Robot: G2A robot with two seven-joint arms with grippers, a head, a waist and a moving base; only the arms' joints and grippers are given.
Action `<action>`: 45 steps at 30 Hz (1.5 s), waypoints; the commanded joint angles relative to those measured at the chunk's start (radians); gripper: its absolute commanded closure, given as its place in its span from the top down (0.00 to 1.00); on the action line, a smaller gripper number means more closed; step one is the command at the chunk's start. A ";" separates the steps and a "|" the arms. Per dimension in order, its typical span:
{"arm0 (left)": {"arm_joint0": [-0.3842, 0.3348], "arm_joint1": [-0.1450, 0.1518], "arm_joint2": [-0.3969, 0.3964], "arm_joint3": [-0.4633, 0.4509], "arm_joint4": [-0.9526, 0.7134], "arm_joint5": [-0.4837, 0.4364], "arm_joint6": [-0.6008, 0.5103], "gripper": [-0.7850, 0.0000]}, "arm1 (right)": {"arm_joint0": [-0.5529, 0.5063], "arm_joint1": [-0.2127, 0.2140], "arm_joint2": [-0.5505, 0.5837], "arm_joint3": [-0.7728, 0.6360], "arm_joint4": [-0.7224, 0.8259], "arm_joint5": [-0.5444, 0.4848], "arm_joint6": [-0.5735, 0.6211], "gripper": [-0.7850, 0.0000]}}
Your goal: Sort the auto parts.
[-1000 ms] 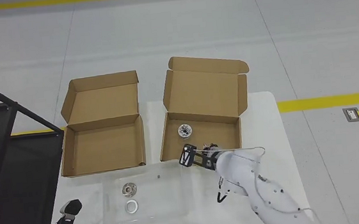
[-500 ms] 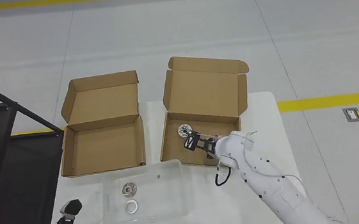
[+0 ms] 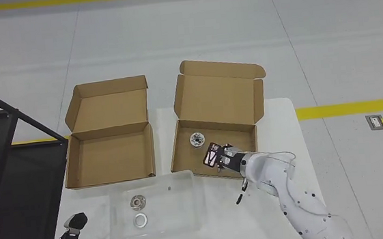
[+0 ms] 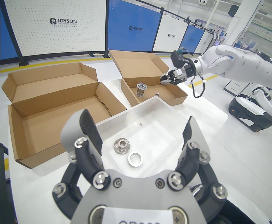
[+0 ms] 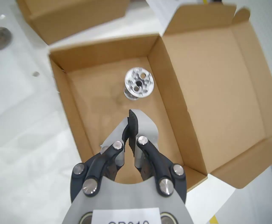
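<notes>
The right cardboard box (image 3: 238, 139) holds a round splined metal part (image 3: 197, 140) (image 5: 138, 83) standing on end, and a small bolt (image 4: 156, 93) lies near it. My right gripper (image 3: 212, 160) (image 5: 130, 118) hangs over this box's near half, shut, with nothing visible between its pads. A clear plastic tray (image 3: 183, 178) at the table's front holds a flanged hub (image 3: 138, 202) (image 4: 121, 145) and a metal ring (image 3: 141, 220) (image 4: 135, 158). My left gripper (image 4: 138, 116) is open, high over the table's front left, short of the tray.
The left cardboard box (image 3: 109, 161) stands open with a bare floor. Both boxes have their lids folded back. A tiny speck (image 4: 140, 124) lies on the tray floor. A black frame stands left of the table. White tabletop shows right of the tray.
My right gripper has moved from the tray's far right corner to over the right box, then drawn back a little toward the box's near wall. The left arm has kept still.
</notes>
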 commanded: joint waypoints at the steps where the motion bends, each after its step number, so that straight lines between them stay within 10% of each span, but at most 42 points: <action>1: 0.000 0.000 0.000 0.000 0.000 0.000 0.000 1.00 | -0.034 0.019 0.016 -0.050 -0.061 -0.091 -0.174 0.00; 9: 0.000 0.000 0.000 0.000 0.000 0.000 0.000 1.00 | -0.052 0.075 -0.026 -0.090 -0.384 -0.182 -0.674 0.00; 12: 0.000 0.000 0.000 0.000 0.000 0.000 0.000 1.00 | -0.063 0.083 -0.041 -0.084 -0.459 -0.150 -0.658 0.00; 13: 0.000 0.000 0.000 0.000 0.000 0.000 0.000 1.00 | -0.063 0.083 -0.041 -0.084 -0.459 -0.150 -0.658 0.48; 23: 0.000 0.000 0.000 0.000 0.000 0.000 0.000 1.00 | -0.063 0.083 -0.041 -0.084 -0.459 -0.150 -0.658 0.48; 24: 0.000 0.000 0.000 0.000 0.000 0.000 0.000 1.00 | -0.065 0.083 -0.042 -0.086 -0.457 -0.146 -0.658 1.00; 33: 0.002 0.013 -0.023 -0.164 0.199 0.015 -0.159 1.00 | -0.104 0.126 -0.064 -0.156 -0.586 -0.103 -0.988 1.00; 45: -0.065 0.028 0.063 -0.387 0.291 0.014 -0.658 1.00 | -0.208 0.208 -0.004 -0.222 -0.827 -0.046 -1.251 1.00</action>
